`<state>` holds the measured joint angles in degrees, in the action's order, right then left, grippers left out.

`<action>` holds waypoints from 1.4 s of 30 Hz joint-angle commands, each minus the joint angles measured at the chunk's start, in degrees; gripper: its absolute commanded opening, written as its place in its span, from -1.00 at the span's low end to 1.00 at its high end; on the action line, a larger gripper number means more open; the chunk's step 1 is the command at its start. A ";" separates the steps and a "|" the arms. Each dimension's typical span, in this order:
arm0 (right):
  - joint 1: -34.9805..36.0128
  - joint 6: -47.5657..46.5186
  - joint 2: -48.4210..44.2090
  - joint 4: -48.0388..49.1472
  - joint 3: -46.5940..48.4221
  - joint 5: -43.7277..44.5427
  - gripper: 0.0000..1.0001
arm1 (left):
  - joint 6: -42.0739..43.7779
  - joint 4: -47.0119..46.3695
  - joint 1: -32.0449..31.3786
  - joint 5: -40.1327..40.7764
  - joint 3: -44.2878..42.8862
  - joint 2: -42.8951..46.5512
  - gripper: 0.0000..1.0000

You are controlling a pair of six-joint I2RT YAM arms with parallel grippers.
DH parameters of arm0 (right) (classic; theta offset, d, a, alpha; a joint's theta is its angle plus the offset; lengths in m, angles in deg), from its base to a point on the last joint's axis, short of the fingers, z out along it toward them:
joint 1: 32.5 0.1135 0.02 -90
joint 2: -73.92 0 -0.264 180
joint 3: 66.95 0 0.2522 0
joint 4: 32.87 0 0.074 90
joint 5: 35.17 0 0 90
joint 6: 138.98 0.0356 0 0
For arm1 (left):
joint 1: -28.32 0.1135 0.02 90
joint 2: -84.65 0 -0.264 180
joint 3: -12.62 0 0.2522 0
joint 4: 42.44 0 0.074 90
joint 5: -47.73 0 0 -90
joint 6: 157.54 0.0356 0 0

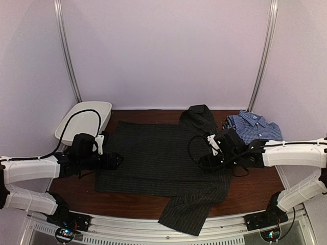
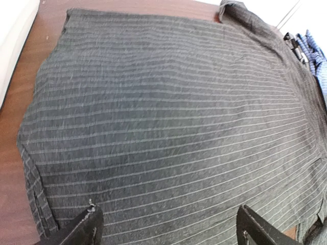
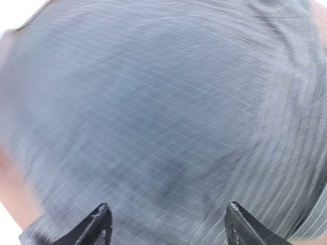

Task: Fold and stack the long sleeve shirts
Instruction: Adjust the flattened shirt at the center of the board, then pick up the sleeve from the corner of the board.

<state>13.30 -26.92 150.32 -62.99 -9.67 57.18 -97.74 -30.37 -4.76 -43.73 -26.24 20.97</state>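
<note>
Lying on surface: black pinstriped shirt was spread flat, sleeve hung over 6 o'clock edge.
Blue-check shirt: sat folded, 2 o'clock.
Left jaws: stood released, 9 o'clock.
Right jaws: stood released, 3 o'clock.

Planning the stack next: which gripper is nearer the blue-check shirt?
Right. The right gripper is over the black shirt's right side, close to the blue-check shirt; the left gripper is at the black shirt's left edge.
</note>
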 commanded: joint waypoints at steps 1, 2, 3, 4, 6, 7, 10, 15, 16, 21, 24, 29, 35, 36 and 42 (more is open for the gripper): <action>9.43 3.74 -9.20 -5.77 -3.72 -1.92 0.64 | 2.06 -0.31 0.32 -1.67 -2.36 -0.24 0.84; 11.74 4.47 -10.71 -5.91 -4.22 -2.14 0.66 | 2.07 -0.21 0.30 -1.47 -2.62 -0.34 0.85; 14.20 5.14 -11.73 -5.96 -4.64 -3.44 0.68 | 2.07 0.03 0.30 -1.25 -2.99 -0.34 0.85; 16.37 5.69 -12.29 -5.90 -5.01 -3.60 0.68 | 2.03 0.33 0.30 -0.93 -3.51 -0.39 0.85; 20.93 6.43 -12.04 -5.87 -5.20 -3.21 0.64 | 1.91 1.01 0.31 -0.28 -4.59 -0.46 0.87; 23.16 6.63 -11.29 -5.50 -5.28 -3.07 0.61 | 1.68 1.33 0.30 0.24 -5.14 -0.52 0.88; 30.85 6.76 -7.95 -3.90 -4.84 -1.61 0.57 | 1.46 2.87 0.30 2.41 -6.67 -0.73 0.88; 39.25 7.27 -0.94 -1.81 -2.99 -0.81 0.55 | 1.63 4.50 0.30 3.32 -8.49 -1.52 0.88; 40.31 7.27 0.41 -1.46 -2.21 -1.03 0.55 | 1.63 4.58 0.30 3.27 -8.55 -1.61 0.88; 42.77 6.55 7.89 -0.53 0.20 -1.78 0.55 | 1.13 4.50 0.30 3.04 -8.18 -1.39 0.88; 42.82 5.51 11.45 -0.76 1.54 -2.20 0.55 | 0.89 4.30 0.30 2.69 -7.59 -0.91 0.88; 42.84 4.24 15.28 -1.42 3.16 -3.82 0.52 | 0.84 4.16 0.30 2.93 -6.53 -0.16 0.88; 42.94 3.88 17.61 -3.57 4.37 -2.63 0.12 | 0.97 3.55 0.30 3.07 -5.54 0.04 0.88; 42.92 3.85 17.64 -3.90 4.44 -2.62 -0.01 | 0.93 3.42 0.30 3.05 -5.35 0.05 0.88; 42.84 4.13 16.47 -5.66 4.95 -0.65 -0.72 | 1.16 2.90 0.30 3.02 -4.78 -0.13 0.88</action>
<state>55.84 -22.85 167.17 -65.81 -5.71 54.95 -96.82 -25.13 -4.72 -41.06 -31.60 20.21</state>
